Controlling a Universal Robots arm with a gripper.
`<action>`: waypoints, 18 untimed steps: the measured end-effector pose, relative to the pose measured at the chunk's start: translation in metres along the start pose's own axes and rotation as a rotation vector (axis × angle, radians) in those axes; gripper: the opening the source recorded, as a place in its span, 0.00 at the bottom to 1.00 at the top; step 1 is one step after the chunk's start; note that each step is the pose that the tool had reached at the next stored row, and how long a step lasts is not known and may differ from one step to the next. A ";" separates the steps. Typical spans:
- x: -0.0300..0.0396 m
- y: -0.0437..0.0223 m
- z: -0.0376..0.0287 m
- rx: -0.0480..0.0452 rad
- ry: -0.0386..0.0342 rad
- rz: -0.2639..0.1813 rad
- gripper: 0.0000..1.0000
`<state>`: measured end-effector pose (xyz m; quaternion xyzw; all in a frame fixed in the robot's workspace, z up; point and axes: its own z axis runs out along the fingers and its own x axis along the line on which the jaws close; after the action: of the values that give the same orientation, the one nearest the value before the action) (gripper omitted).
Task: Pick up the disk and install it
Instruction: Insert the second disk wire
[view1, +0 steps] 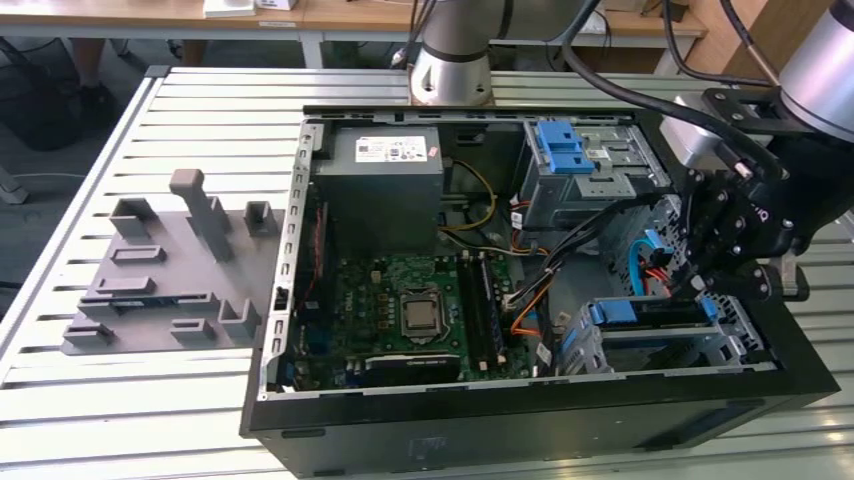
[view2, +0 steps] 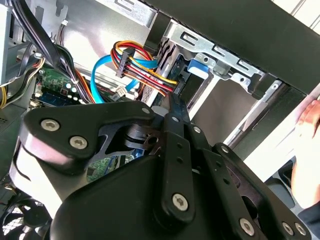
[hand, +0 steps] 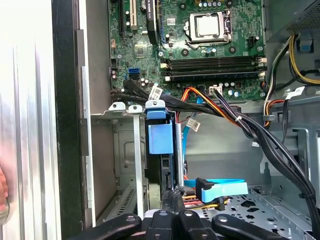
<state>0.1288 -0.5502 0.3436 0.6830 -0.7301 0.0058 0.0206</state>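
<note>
My gripper (view1: 703, 285) hangs inside the open computer case (view1: 400, 440), at the exterior view's right, just over the metal drive cage (view1: 747, 345) at the case's front corner. The disk (hand: 161, 150) already sits in that cage: in the first wrist view it stands on edge in a slot, its blue carrier frame and tab facing the motherboard (hand: 200, 50), its dark body running back toward my fingertips (hand: 172, 197). Those tips are drawn close together right at the disk's rear end, beside the red and yellow power wires (hand: 192, 202) and the blue data cable (hand: 222, 189). Whether they pinch the disk, a connector or nothing, I cannot tell.

In the second wrist view my own linkage covers most of the disk; one finger (view2: 177, 112) points into the cage next to the blue tab (view2: 200, 67), and a person's hand (view2: 307, 145) is cut off at the edge.

In the exterior view the disk's blue frame (view1: 647, 312) shows at the cage top, its long axis running across the case toward the exterior view's right. Its label is hidden.
</note>
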 end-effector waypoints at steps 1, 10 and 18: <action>0.0000 0.0000 -0.0001 0.0000 0.0000 0.000 0.11; 0.0001 0.0030 -0.0001 0.0015 -0.0001 0.000 0.11; 0.0005 0.0051 -0.0052 0.0028 -0.0002 0.000 0.11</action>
<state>0.1238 -0.5502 0.3489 0.6830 -0.7301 0.0067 0.0196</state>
